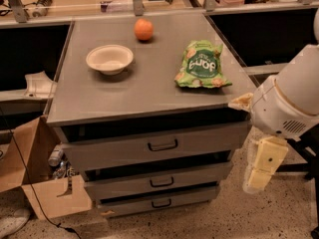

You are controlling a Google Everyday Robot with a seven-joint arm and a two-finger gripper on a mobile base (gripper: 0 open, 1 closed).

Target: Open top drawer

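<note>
While the gripper [256,178] hangs beside it, wide open, the top drawer [154,146] lies widthwise, facing us.

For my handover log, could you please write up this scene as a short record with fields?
target: top drawer, widest of three grey fronts
handle: dark loop handle at its centre, nothing touching it
gripper: gripper hangs off the right side of the cabinet, a little higher than the cabinet top, clear of every drawer
lower drawers: two narrower lower drawers, stacked beneath
on top: orange at the back, bowl left, green snack bag right
floor, left: open cardboard box
</note>
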